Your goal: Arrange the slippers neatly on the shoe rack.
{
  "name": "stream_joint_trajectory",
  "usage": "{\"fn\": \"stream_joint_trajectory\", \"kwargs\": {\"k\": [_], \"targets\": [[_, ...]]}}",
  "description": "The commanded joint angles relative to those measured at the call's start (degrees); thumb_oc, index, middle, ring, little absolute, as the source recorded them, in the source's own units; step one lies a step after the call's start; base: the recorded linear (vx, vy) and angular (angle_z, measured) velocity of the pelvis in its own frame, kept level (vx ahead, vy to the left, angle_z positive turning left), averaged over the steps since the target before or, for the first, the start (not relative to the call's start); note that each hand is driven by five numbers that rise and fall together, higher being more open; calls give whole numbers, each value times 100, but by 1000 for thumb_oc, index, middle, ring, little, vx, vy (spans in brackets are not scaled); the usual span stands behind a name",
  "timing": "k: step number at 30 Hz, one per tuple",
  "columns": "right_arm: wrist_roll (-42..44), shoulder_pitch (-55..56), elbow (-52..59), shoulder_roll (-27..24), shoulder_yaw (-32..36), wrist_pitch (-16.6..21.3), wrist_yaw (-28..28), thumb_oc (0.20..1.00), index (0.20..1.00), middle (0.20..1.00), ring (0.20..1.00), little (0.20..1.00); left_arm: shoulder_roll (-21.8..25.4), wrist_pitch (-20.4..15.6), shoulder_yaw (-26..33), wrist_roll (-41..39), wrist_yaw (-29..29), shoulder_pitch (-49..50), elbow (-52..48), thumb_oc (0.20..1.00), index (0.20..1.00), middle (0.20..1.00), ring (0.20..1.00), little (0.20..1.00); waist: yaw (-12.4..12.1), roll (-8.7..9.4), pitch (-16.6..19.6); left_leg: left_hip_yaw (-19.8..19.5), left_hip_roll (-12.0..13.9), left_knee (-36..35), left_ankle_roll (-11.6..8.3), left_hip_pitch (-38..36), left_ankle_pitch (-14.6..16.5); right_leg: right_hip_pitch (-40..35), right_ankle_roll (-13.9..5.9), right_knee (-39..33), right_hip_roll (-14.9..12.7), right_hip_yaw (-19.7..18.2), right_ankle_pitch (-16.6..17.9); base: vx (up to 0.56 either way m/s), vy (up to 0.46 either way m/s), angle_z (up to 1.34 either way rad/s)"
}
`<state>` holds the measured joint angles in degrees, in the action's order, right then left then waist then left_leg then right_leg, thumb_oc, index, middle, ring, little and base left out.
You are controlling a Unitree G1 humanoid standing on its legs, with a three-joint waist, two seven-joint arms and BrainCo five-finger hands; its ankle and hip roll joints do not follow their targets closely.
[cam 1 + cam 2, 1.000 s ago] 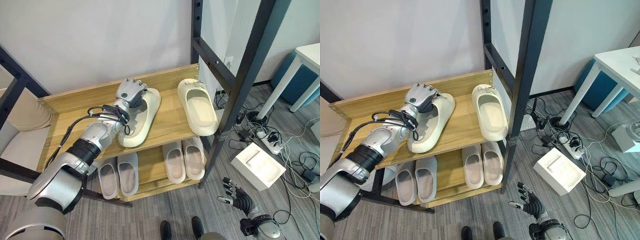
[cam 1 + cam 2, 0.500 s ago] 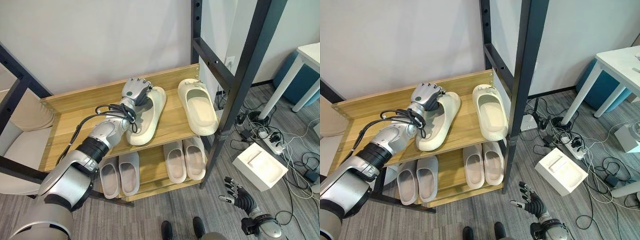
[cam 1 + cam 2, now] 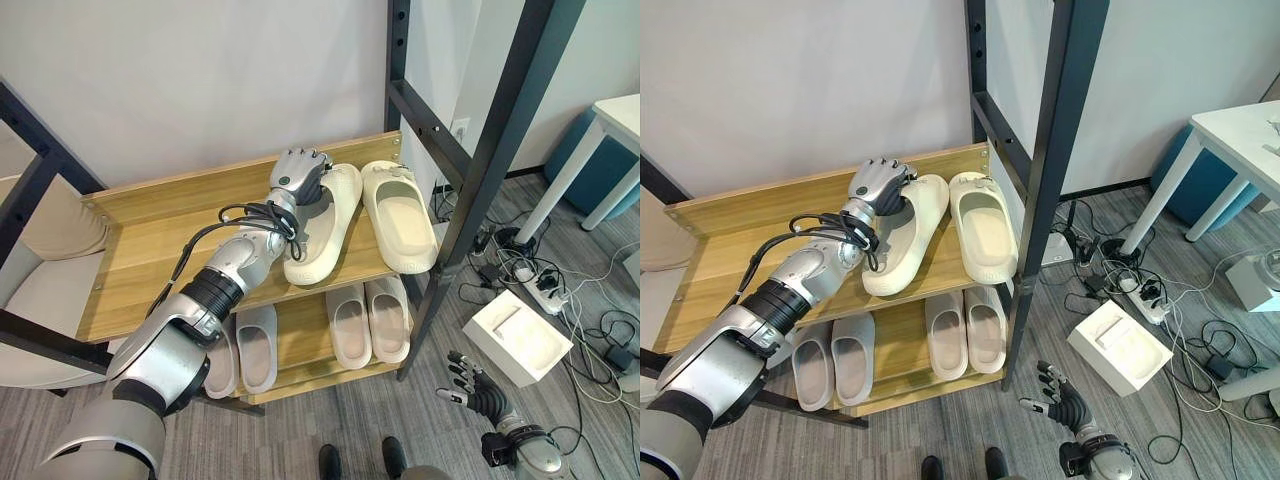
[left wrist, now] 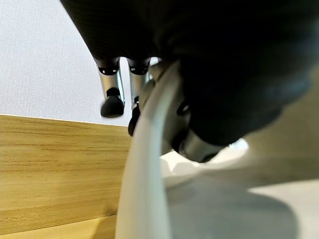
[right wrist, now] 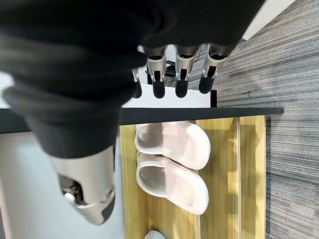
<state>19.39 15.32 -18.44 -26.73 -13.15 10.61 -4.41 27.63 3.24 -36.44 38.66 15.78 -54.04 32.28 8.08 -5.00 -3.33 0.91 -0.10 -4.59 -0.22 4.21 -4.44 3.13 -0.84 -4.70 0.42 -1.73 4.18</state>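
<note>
Cream slipper gripped at its toe end on the upper shelf, just beside its mate.

A cream slipper [image 3: 322,228] is laid at a slant on the wooden upper shelf [image 3: 150,250] of the shoe rack [image 3: 480,150], its toe end angled toward a second cream slipper [image 3: 400,215] that is set straight, just beside it. The left hand [image 3: 298,178] is placed over the slanted slipper's toe end, and its fingers [image 4: 112,94] are curled round the rim there. On the lower shelf [image 3: 300,345], two pairs of pale slippers are seen: one pair [image 3: 370,318] under the cream ones, another [image 3: 255,345] toward the left. The right hand [image 3: 478,392] is held low over the grey floor [image 3: 350,420], its fingers [image 5: 182,74] straight and released, near a white box [image 3: 518,335].
</note>
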Motion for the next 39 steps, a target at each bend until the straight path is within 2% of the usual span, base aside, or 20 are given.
{"fn": "stream_joint_trajectory", "kwargs": {"k": [1,11,14,18,19,20,23,28,31,33,34,38,39], "targets": [[193,194,376,-149,33,126,-2,1000,1000,1000,1000,1000,-193,-5,-20,35,138,-1193,684,1000,1000,1000,1000,1000,-8,144,189,-192,-81,-41,-36,-461,624,-219,-414,-6,-241,225,-168,0,0,0],[288,82,269,-71,-36,100,-50,1000,1000,1000,1000,1000,84,-3,-144,491,-89,-1151,326,1000,1000,1000,1000,1000,-108,175,233,-237,-90,-41,-34,-450,610,-237,-410,-2,-241,286,-177,0,0,0],[280,26,230,2,-62,79,-41,1000,1000,1000,1000,1000,288,41,61,403,-111,-917,272,1000,1000,1000,1000,1000,-180,210,236,-282,-92,-41,-38,-442,590,-247,-403,2,-244,326,-178,-13,0,2],[227,-27,139,157,-80,29,-45,1000,1000,1000,1000,1000,545,-13,750,25,-75,-218,-429,1000,1000,1000,1000,1000,-312,271,244,-352,-100,-41,-36,-426,558,-269,-383,4,-249,410,-176,-23,0,14],[196,-19,112,257,-58,0,-24,1000,1000,1000,1000,1000,499,-129,1349,-505,17,444,-1022,1000,1000,1000,1000,1000,-400,314,241,-391,-110,-41,-32,-413,539,-277,-369,-1,-256,455,-175,-13,-4,13],[197,-16,113,250,-64,0,-24,1000,1000,1000,1000,1000,503,-124,1364,-503,8,463,-1040,1000,1000,1000,1000,1000,-392,309,246,-393,-110,-41,-32,-413,540,-277,-369,-1,-256,456,-176,0,0,0],[109,4,103,376,-16,-48,6,1000,1000,1000,1000,1000,339,-373,2112,-1415,145,1359,-1866,1000,1000,1000,1000,1000,-488,333,232,-443,-120,-41,-28,-399,511,-276,-352,-5,-264,502,-167,-11,6,9],[31,31,122,467,23,-111,1,1000,1000,1000,1000,1000,138,-771,2566,-2713,-60,2408,-2654,1000,1000,1000,1000,1000,-600,331,226,-482,-126,-41,-23,-374,473,-262,-349,-14,-280,556,-138,-12,13,12],[17,73,136,482,59,-130,-33,1000,1000,1000,1000,1000,64,-962,2701,-3549,-435,3002,-3010,1000,1000,1000,1000,1000,-648,327,225,-497,-130,-41,-19,-364,459,-255,-353,-17,-287,580,-125,-3,4,2],[23,108,157,480,77,-170,-53,1000,1000,1000,1000,1000,-28,-1065,2684,-4514,-669,3397,-3118,1000,1000,1000,1000,1000,-664,316,226,-497,-131,-41,-17,-355,445,-252,-355,-18,-295,592,-114,0,0,0],[37,128,170,459,69,-190,-83,1000,1000,1000,1000,1000,-89,-1082,2582,-5332,-860,3635,-2962,1000,1000,1000,1000,1000,-671,304,233,-500,-128,-41,-17,-356,430,-251,-362,-19,-299,595,-101,0,0,0],[76,122,210,327,73,-223,-139,1000,1000,1000,1000,1000,-12,-955,2312,-6721,-1215,4085,-3092,1000,1000,1000,1000,1000,-666,295,238,-469,-111,-41,-20,-352,408,-245,-372,-13,-302,594,-90,0,0,0],[113,136,237,261,39,-234,-197,1000,1000,1000,1000,1000,67,-874,2098,-7267,-1419,4293,-3285,1000,1000,1000,1000,1000,-661,295,237,-459,-111,-41,-16,-348,406,-228,-378,-13,-300,578,-73,0,0,0]]}}
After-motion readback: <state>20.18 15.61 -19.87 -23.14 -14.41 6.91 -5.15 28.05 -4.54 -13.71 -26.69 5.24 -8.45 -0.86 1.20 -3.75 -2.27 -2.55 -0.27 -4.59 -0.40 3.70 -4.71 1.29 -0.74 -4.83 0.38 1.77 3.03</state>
